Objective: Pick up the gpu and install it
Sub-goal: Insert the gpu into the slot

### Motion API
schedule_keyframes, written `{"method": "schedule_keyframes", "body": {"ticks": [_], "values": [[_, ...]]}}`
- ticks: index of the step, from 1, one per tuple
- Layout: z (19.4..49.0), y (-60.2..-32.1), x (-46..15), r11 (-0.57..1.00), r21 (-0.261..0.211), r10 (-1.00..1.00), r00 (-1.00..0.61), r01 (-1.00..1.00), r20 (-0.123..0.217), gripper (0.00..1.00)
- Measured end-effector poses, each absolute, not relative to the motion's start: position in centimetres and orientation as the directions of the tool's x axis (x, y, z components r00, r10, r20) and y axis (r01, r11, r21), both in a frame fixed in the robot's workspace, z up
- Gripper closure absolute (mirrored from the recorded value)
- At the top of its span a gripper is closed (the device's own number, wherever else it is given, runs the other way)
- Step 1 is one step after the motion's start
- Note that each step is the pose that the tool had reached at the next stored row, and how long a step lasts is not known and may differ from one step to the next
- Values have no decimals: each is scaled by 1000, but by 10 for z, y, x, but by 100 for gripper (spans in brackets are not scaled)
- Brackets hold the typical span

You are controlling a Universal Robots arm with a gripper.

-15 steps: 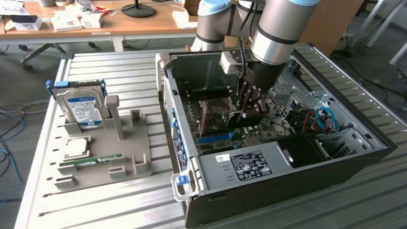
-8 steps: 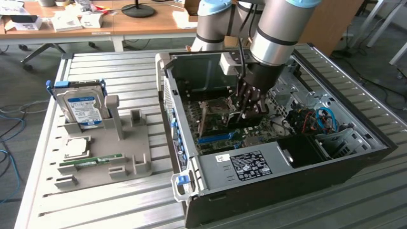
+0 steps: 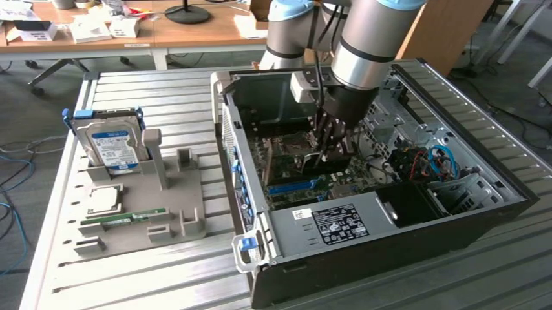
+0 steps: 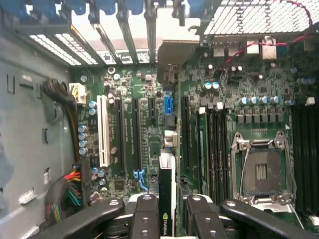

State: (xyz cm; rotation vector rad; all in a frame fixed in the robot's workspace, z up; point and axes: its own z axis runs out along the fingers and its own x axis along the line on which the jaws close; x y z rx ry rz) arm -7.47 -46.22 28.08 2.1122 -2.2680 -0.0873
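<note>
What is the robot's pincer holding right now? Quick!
Pincer: closed, holding the gpu by its edge, down inside the open computer case.

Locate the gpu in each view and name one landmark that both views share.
Exterior view: the gpu stands on edge inside the open case, held under the gripper, just above the motherboard.
Wrist view: the gpu shows edge-on, close to the camera, between the black fingers.
Shared landmark: the green motherboard beneath the card.
</note>
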Motion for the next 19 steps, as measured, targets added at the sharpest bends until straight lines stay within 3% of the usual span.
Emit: {"method": "schedule_keyframes", "body": {"ticks": [19], "values": [[281, -465, -85, 71, 69, -997, -71, -995, -5, 74]]}}
